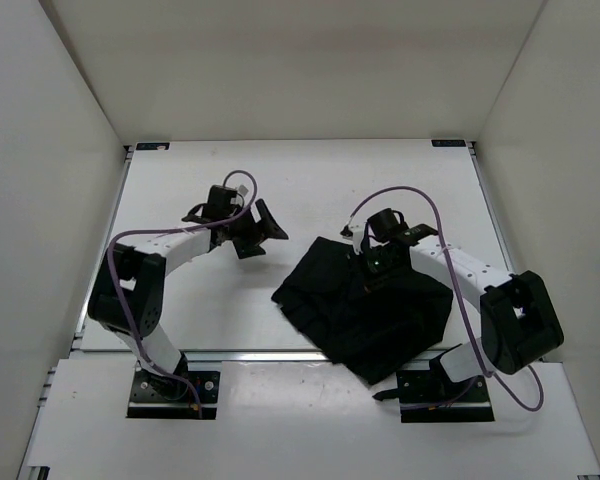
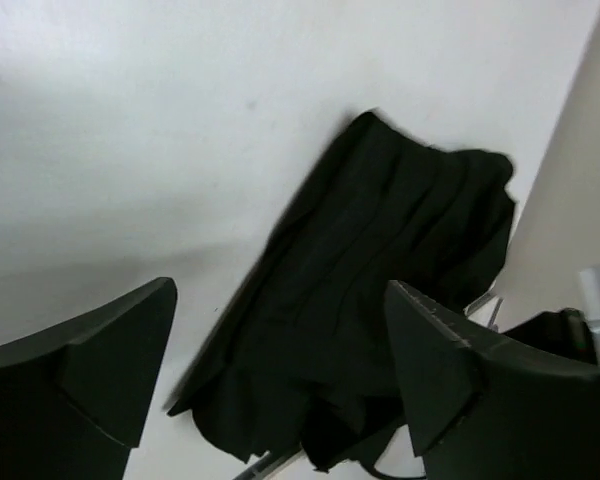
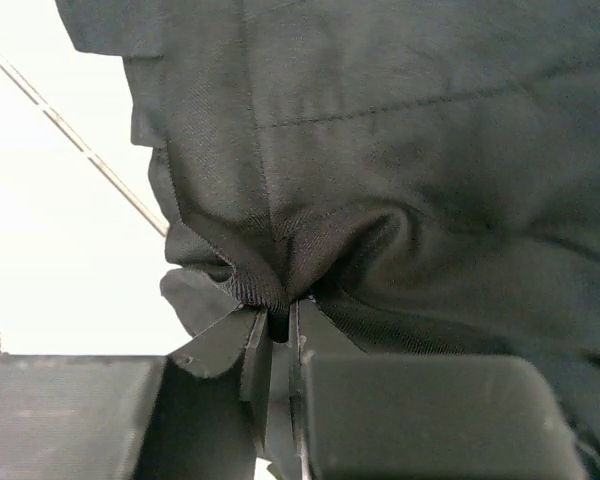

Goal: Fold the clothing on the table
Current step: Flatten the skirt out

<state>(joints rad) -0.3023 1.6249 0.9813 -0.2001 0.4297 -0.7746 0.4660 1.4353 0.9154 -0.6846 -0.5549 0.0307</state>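
Note:
The black pleated clothing lies bunched on the right half of the white table, its near corner reaching over the front rail. My right gripper sits at the garment's far edge. In the right wrist view it is shut on a pinched fold of the clothing, with fabric gathered into the jaws. My left gripper hovers left of the garment, apart from it. Its fingers stand wide open in the left wrist view, nothing between them, the clothing lying beyond.
White walls enclose the table on three sides. A metal rail runs along the near edge, with both arm bases just in front of it. Bare tabletop lies left of and beyond the garment.

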